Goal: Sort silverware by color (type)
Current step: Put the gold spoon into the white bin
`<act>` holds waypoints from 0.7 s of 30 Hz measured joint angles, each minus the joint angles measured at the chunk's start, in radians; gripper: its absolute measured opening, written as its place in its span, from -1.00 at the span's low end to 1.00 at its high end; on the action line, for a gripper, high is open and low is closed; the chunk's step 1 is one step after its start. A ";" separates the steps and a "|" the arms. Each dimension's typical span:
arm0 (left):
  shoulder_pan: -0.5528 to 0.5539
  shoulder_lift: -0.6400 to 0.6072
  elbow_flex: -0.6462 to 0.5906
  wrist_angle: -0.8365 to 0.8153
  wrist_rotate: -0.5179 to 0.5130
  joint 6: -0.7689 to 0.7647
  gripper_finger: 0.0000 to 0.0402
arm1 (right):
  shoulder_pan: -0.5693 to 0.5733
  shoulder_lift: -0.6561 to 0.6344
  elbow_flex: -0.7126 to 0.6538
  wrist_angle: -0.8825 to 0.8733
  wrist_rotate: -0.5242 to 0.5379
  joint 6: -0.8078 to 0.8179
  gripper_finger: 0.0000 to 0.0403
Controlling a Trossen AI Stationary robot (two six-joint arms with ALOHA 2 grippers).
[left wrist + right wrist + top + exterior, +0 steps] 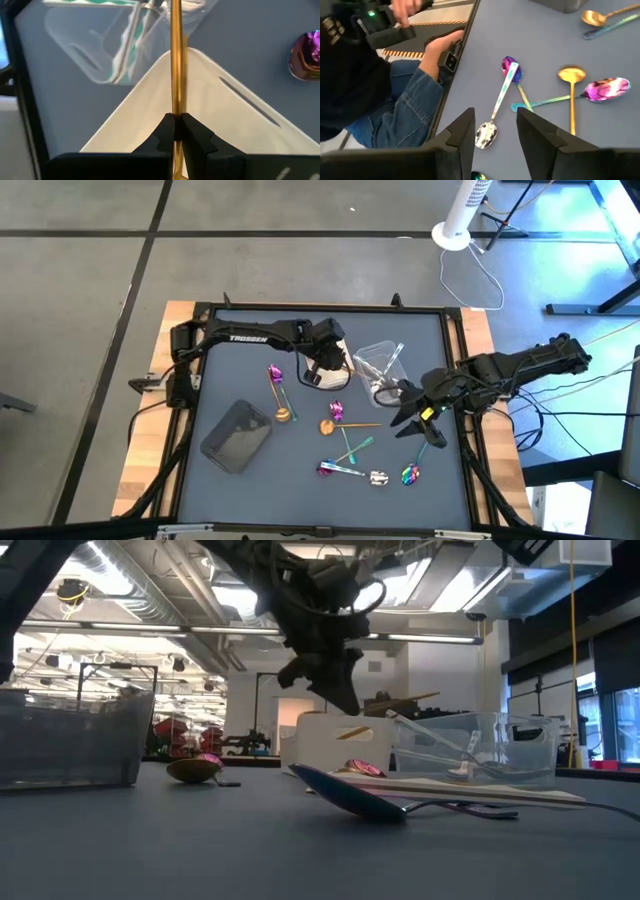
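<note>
From the left: the grey tray (238, 436) lies on the mat's near left, holding nothing I can make out from above, with a purple spoon (275, 374) and a gold spoon (283, 415) just beside it. Now the action: the left gripper (175, 131) is over the white tray (150, 120), pinched tight on a gold piece (176, 60) by its handle, the shaft hanging straight between the pads. That reads to me as the drop-off step for a gold one; the next move should be to lower a touch so the piece clears the rim, then let go so it lands inside and not across the edge. Next along, the clear tray (380, 362) sits touching the white one, a silver piece (393, 360) leaning in it. In the middle the unsorted scatter waits: a gold spoon (571, 76) touching a purple bowl (606, 89), the purple one's teal handle (540, 102) crossing under, a silver spoon (486, 135) with an iridescent handle. Over on the right, the right gripper (495, 137) hovers above that scatter, jaws parted, nothing in them, likely lining up the next pick. Hard calls: I can't see which end of the gold piece dangles, spoon or fork, since the gripper hides it; from table height a spoon (345, 795) up close blocks the trays' contents. A person's sleeve (415, 100) and hand (442, 42) sit at the table edge.
</note>
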 joint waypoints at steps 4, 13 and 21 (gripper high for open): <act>0.007 0.007 0.000 -0.031 0.002 0.017 -0.94 | 0.059 0.000 0.000 0.004 0.059 0.000 -0.34; 0.060 0.007 0.001 -0.057 0.001 0.033 -0.94 | 0.159 0.000 0.000 0.005 0.213 -0.001 -0.34; 0.094 0.009 0.000 -0.078 -0.002 0.019 -0.92 | 0.167 0.000 0.000 0.005 0.226 -0.001 -0.34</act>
